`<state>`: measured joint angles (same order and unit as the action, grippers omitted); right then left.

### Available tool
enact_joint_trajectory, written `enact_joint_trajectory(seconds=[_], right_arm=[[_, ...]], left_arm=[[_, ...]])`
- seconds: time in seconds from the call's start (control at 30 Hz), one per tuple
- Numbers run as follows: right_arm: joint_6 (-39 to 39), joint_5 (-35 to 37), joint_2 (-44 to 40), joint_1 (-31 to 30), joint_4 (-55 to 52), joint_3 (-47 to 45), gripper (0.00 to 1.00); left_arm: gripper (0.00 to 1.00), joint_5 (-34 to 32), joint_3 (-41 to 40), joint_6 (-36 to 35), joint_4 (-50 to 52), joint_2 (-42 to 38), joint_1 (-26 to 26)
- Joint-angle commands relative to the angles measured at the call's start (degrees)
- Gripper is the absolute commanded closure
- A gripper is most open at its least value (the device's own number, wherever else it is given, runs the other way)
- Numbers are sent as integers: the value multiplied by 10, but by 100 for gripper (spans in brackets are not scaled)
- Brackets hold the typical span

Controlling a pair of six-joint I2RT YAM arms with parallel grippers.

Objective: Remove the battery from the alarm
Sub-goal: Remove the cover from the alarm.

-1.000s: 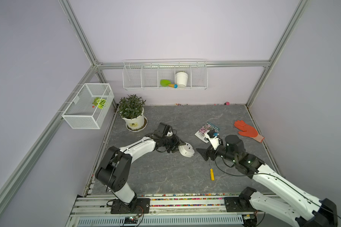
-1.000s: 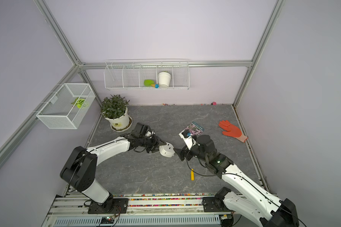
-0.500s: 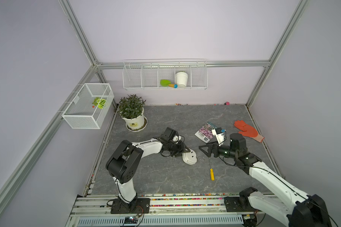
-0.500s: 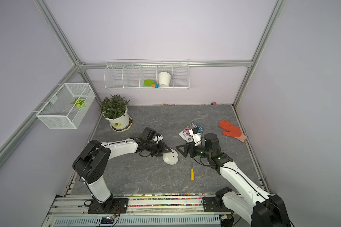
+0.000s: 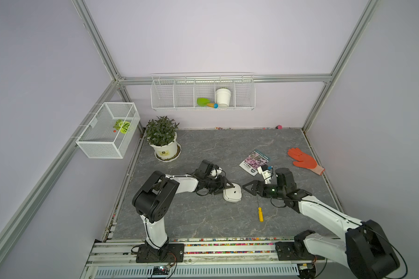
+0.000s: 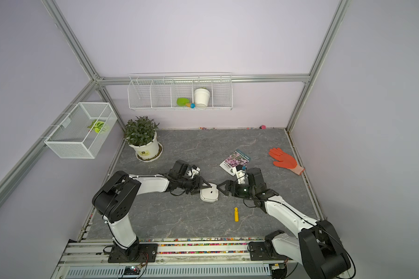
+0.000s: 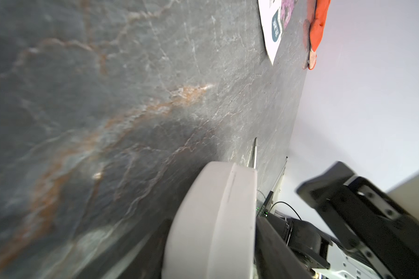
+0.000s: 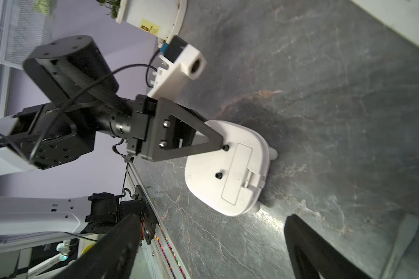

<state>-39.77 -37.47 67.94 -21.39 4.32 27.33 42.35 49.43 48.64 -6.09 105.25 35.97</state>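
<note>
Nearest the front rail, the screwdriver [image 5: 260,213] lies flat on the bench [image 5: 203,222], at about 4 o'clock from the alarm [image 5: 232,193] and apart from it. The alarm sits mid-bench, back side up, with its dial hidden. In the right wrist view its battery cover [image 8: 237,174] is closed, with the latch tab toward the footed edge. The battery does not show. I judge it sits under that cover, so the task is barely begun.

The step in hand looks like bracing the alarm and opening the cover. To do it well, the left side should hold the case by its rim and keep off the cover. The right side should come in low from 3 o'clock, catch the latch tab with one fingertip and pry outward. Pressing down would probably just skid the light shell across the smooth bench.

The left gripper [image 5: 226,187] reaches in from 9 o'clock. Its jaws straddle the alarm's rim, partly spread, with the upper finger lying on the back beside a screw. I cannot tell whether they pinch or merely rest. The right gripper [image 5: 246,189], at 3 o'clock just beside the alarm, has its jaws spread wide, holding and touching nothing.

Farther back lie a seed packet [image 5: 254,161] at 1 o'clock, an orange glove [image 5: 302,160] at 2 o'clock and a potted plant [image 5: 163,142] at 10 o'clock.
</note>
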Motion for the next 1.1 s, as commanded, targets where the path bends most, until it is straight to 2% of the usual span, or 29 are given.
enact_joint_trajectory(seconds=[0.0,0.13,0.27,0.63,0.8,1.07], right_arm=[[-42,-14,32,2,36,-14,5],[-70,-35,81,2,88,-19,10],[-88,-52,120,2,113,-14,19],[-71,-38,135,-22,91,17,38],[-64,-32,149,-30,85,36,43],[-56,-18,164,-32,66,47,46]], left_arm=[[43,-9,-27,19,-3,27,3],[41,-8,-36,31,-15,23,2],[41,-5,-52,47,-34,13,2],[46,-7,-65,56,-43,4,3],[47,-10,-64,53,-39,2,3],[48,-13,-66,53,-38,2,3]])
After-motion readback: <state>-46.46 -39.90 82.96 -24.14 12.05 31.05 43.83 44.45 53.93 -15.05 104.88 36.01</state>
